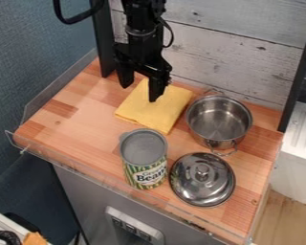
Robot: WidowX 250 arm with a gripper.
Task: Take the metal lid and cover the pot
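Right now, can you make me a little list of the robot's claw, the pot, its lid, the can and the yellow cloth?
gripper: open, holding nothing, by the yellow cloth
pot: upright, not covered
lid: shiny metal, knob up, on the wooden counter near the pot
can: standing up beside the lid, striped label
cloth: lying flat between gripper and can

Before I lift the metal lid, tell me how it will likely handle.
The lid is probably stiff and rather slippery, given its smooth, shiny metal. Its small central knob may let it swing or tip if gripped unevenly. Resting knob-up on the counter, it would more likely slide than roll when pushed.
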